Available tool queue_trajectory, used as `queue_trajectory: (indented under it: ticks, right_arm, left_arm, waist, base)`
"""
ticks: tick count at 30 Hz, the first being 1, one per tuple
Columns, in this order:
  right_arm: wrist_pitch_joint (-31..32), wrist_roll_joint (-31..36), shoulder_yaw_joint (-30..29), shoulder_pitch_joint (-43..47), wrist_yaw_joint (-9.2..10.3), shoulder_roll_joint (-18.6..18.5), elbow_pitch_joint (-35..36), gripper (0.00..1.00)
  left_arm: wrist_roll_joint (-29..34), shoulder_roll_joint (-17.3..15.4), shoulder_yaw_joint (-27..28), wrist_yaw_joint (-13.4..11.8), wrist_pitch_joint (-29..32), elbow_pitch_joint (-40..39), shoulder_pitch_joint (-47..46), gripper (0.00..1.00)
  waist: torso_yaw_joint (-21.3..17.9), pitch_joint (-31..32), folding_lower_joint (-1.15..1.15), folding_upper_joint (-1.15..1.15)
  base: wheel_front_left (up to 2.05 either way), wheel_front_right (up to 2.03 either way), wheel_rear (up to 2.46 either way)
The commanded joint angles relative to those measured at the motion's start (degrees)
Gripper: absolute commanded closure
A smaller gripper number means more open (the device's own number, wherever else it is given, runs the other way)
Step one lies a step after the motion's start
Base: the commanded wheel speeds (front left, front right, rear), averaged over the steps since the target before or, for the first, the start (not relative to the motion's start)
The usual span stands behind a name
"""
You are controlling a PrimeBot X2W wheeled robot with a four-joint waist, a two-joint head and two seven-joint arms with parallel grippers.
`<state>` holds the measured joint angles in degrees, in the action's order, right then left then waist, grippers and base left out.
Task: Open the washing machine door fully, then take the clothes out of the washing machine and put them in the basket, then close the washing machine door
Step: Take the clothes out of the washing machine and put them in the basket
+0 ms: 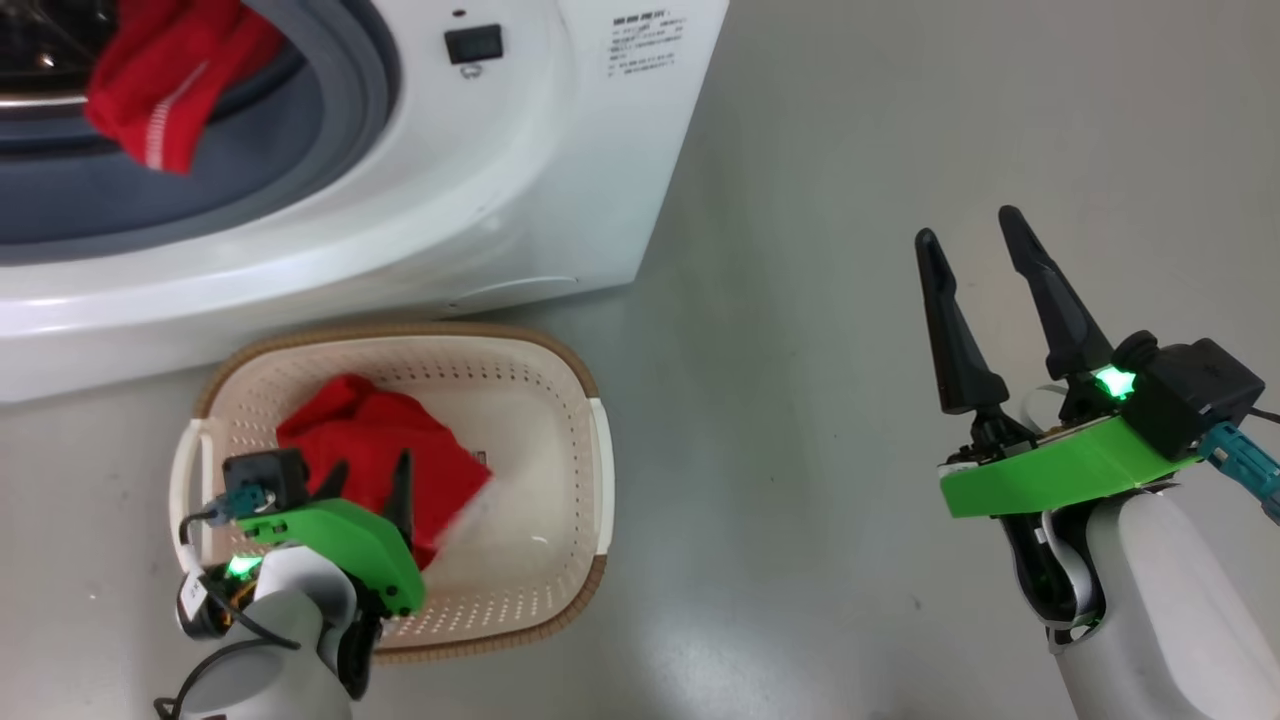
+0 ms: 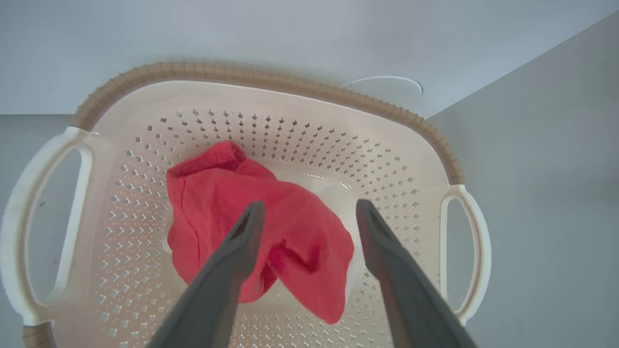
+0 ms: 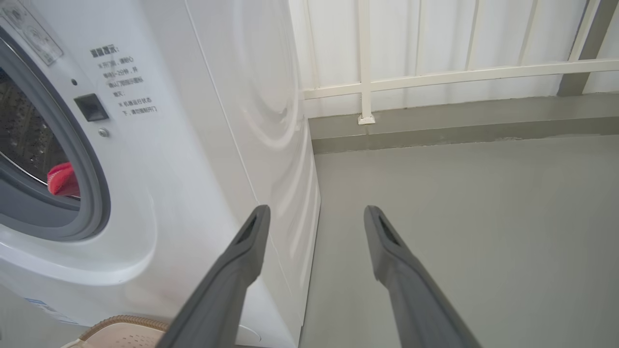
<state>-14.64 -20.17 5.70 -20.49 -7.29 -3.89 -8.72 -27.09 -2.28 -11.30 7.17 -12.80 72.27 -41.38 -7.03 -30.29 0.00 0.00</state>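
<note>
While the left tool (image 2: 309,210) gapes wide, clothes (image 2: 208,212) lie in the basket (image 2: 271,79).

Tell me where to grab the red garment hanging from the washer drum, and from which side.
Probably pinch the red garment at its drooping end by the white trim, which hangs over the grey ring at the opening. Come straight in from the front; the rest lies back in the drum.

Counted are one washing machine (image 1: 500,180), one basket (image 1: 420,328), two red garments (upper garment (image 1: 160,85), lower garment (image 1: 360,430)), and two grippers (left gripper (image 1: 370,465), right gripper (image 1: 966,224)).
</note>
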Motion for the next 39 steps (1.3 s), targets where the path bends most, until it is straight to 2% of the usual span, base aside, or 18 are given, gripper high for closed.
queue_trajectory:
  ticks: [1,5,13,25,34,39]
  right_arm:
    - [-0.36,0.29,0.38,0.64,-0.20,0.00,0.97,0.00]
    - [-0.36,0.53,-0.26,1.48,-0.20,-0.07,0.82,0.00]
    - [-0.36,0.87,-0.86,3.81,-0.20,0.00,0.16,0.00]
    - [-0.36,2.48,-2.01,9.26,-0.20,-0.88,-0.17,0.00]
    - [-0.36,3.35,-3.54,13.18,-0.20,-0.64,0.99,0.00]
    - [-0.36,3.72,-4.58,15.67,-0.20,-0.84,1.49,0.00]
  left_arm:
    - [-0.55,-1.59,0.65,0.31,-1.42,-1.71,1.58,0.00]
    - [-0.39,-2.17,0.44,0.31,-2.12,-4.72,3.57,0.00]
    - [1.35,-3.12,4.08,-0.42,-2.18,-15.68,10.53,0.00]
    - [8.65,-2.39,8.27,-2.82,-2.19,-34.45,21.68,0.00]
    - [9.77,-2.14,12.63,-2.82,-2.19,-44.86,28.72,0.00]
    - [10.22,-2.29,13.63,-1.92,-2.19,-50.45,32.42,0.00]
  waist:
    - [0.98,2.06,0.00,0.00]
    - [2.12,5.10,0.00,0.00]
    - [3.73,11.47,0.00,0.00]
    - [5.90,21.47,0.00,0.00]
    - [6.09,26.79,0.00,0.00]
    - [6.31,29.05,0.00,0.00]
  base:
    - [0.00,0.00,0.00]
    - [0.00,0.00,0.00]
    - [0.00,0.00,0.00]
    - [0.00,0.00,0.00]
    - [0.00,0.00,0.00]
    - [0.00,0.00,0.00]
